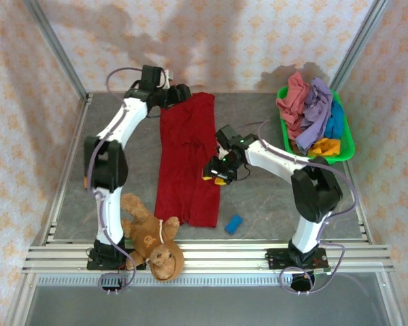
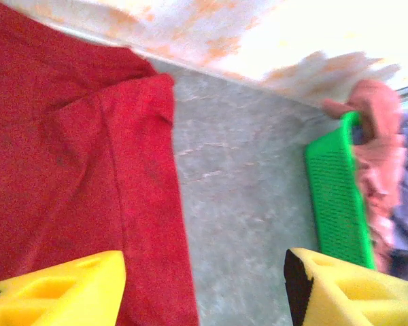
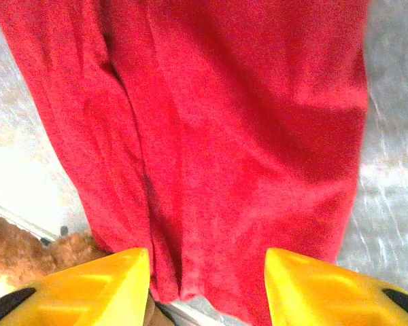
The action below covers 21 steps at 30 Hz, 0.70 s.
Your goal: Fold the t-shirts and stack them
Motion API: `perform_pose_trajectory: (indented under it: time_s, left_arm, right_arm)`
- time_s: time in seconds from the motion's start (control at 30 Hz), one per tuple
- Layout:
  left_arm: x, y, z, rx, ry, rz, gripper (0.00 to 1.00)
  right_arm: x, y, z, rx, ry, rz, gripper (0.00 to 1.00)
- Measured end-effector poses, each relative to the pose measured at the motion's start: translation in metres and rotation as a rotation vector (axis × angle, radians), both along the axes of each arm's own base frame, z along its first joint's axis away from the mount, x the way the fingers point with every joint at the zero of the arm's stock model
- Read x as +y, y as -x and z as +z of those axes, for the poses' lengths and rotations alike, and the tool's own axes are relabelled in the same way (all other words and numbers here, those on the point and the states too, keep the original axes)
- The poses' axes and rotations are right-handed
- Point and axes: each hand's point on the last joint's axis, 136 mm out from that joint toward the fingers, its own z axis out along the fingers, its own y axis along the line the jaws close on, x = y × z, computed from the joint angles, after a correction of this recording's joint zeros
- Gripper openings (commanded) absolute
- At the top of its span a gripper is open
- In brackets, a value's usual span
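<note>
On the table (image 1: 258, 197) — red t-shirt (image 1: 187, 159).

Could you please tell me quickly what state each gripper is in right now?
Left gripper: open, holding nothing.
Right gripper: open over the dark red t-shirt, holding nothing.

Top external looks down on the whole table (image 1: 272, 204) from high above its near edge, while both wrist cameras sit close over the dark red t-shirt (image 1: 187, 156), the left facing right toward the green basket (image 2: 336, 197), the right facing near-left toward the teddy bear (image 3: 27, 244).
</note>
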Motion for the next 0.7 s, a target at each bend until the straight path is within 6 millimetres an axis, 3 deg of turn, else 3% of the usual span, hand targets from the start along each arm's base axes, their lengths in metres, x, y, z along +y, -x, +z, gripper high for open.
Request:
perform_pose_trajectory:
  time_s: [0.1,0.13,0.33,0.43,0.53,0.7]
  left_arm:
    - [0.008,0.046,0.013,0.005,-0.010,0.002,0.65]
    - [0.011,0.060,0.004,0.028,-0.016,0.003,0.65]
    - [0.021,0.118,-0.094,0.287,-0.069,0.012,0.65]
    - [0.029,0.140,-0.118,0.369,-0.104,0.028,0.66]
    - [0.035,0.152,-0.111,0.372,-0.124,0.041,0.67]
    - [0.040,0.163,-0.080,0.311,-0.129,0.056,0.68]
  right_arm:
    - [-0.008,0.006,-0.006,0.014,0.036,-0.006,0.48]
    - [-0.010,0.003,-0.008,0.016,0.044,-0.012,0.48]
    - [0.000,-0.038,-0.011,-0.012,0.039,-0.022,0.48]
    - [0.012,-0.058,-0.017,-0.020,0.018,-0.014,0.48]
    - [0.018,-0.065,-0.032,-0.001,0.017,-0.006,0.48]
    - [0.009,-0.069,-0.061,0.069,0.028,-0.017,0.48]
